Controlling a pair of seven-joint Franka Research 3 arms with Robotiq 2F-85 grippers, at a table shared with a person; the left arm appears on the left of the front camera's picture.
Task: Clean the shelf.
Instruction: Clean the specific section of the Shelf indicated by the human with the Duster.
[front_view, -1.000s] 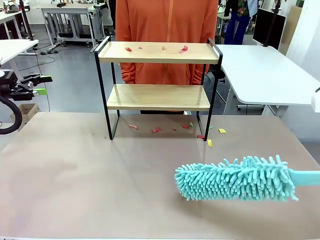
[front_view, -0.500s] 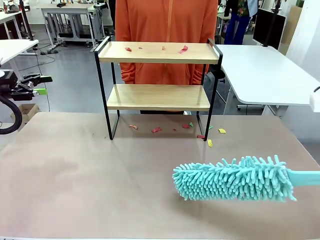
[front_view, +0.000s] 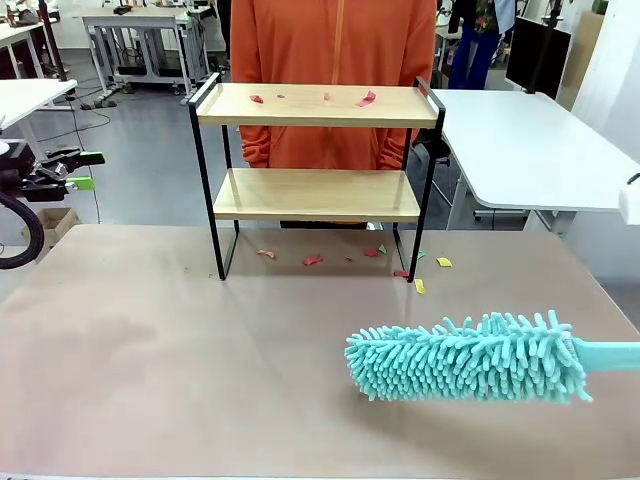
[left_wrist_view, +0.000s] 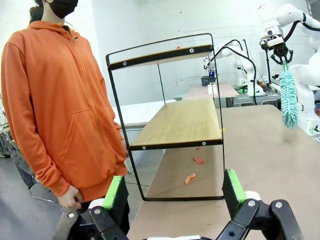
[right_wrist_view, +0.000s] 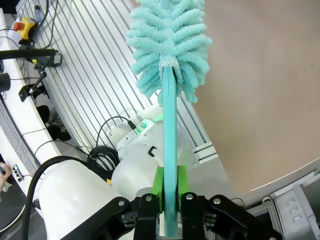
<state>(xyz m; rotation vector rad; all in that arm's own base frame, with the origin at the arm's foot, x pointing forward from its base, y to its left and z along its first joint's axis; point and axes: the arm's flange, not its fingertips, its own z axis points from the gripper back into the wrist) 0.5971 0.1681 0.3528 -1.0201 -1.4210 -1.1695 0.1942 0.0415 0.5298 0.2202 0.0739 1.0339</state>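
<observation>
Clamping a teal duster (front_view: 470, 358) by its handle, the right gripper (right_wrist_view: 169, 187) holds it over the table (front_view: 180, 340) apart from the shelf (front_view: 316, 105); the left gripper (left_wrist_view: 173, 189) gapes open.

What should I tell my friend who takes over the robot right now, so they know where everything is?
The left gripper is open and empty, off the table's left side, facing the end of the shelf.
The right gripper is shut on the handle of the teal duster; its fluffy head is low over the near right part of the table, apart from the shelf.
The shelf stands at the far edge, in front of the person.
Done, it seems: the lower board looks clean; coloured bits lie on the table under it.
Left: sweep the red scraps off the top board.
</observation>
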